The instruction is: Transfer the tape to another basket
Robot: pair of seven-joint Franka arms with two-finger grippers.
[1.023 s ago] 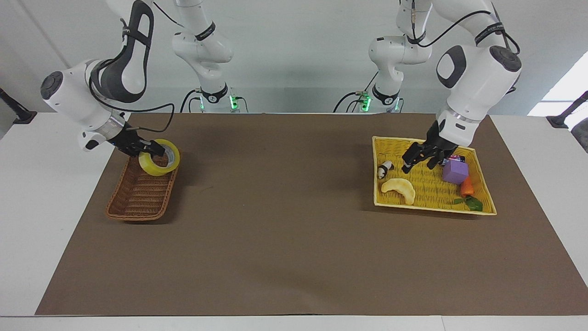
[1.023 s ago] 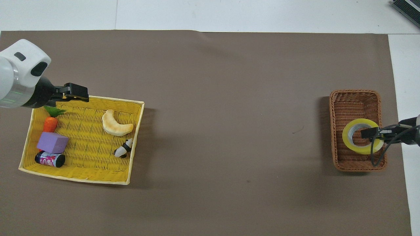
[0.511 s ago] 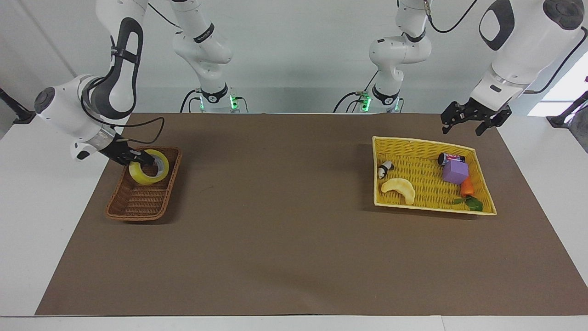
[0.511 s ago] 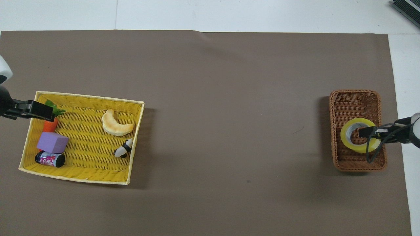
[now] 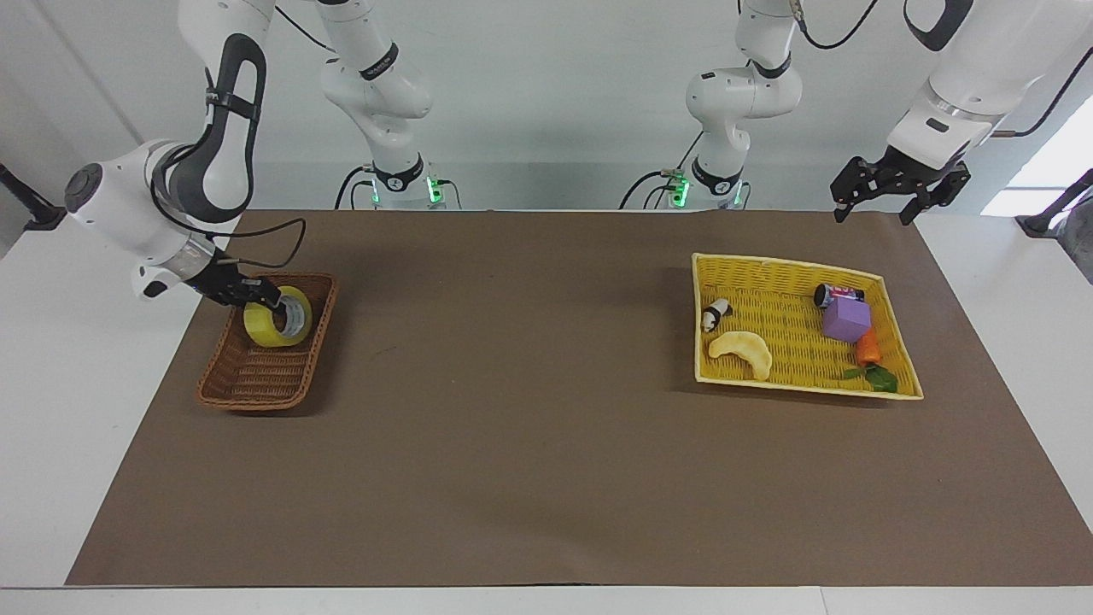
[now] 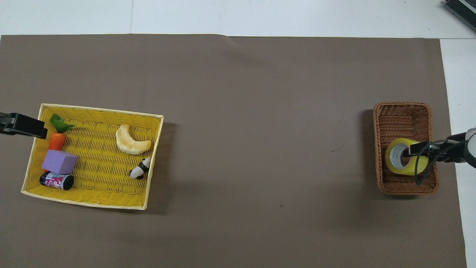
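Note:
The yellow tape (image 5: 275,325) stands tilted on its edge in the brown wicker basket (image 5: 256,384), at the end of the basket nearer the robots. In the overhead view the tape (image 6: 398,164) leans against the basket's (image 6: 401,111) side wall. My right gripper (image 5: 256,295) is at the tape's upper rim, reaching in from the right arm's end of the table, and shows as (image 6: 413,150) from above. It is opening to let go of the roll. My left gripper (image 5: 873,213) hangs open and empty in the air high over the yellow tray's outer edge.
A shallow yellow woven tray (image 5: 786,266) toward the left arm's end holds a pale crescent toy (image 5: 741,350), a small panda figure (image 5: 715,314), a purple block (image 5: 845,318), a small can (image 5: 830,295) and a toy carrot (image 5: 868,348). A brown mat (image 5: 529,427) covers the table.
My right gripper lowered the tape into the brown basket, and the roll tipped from nearly flat onto its edge. My left arm rose over the yellow tray and pulled back toward its own end.

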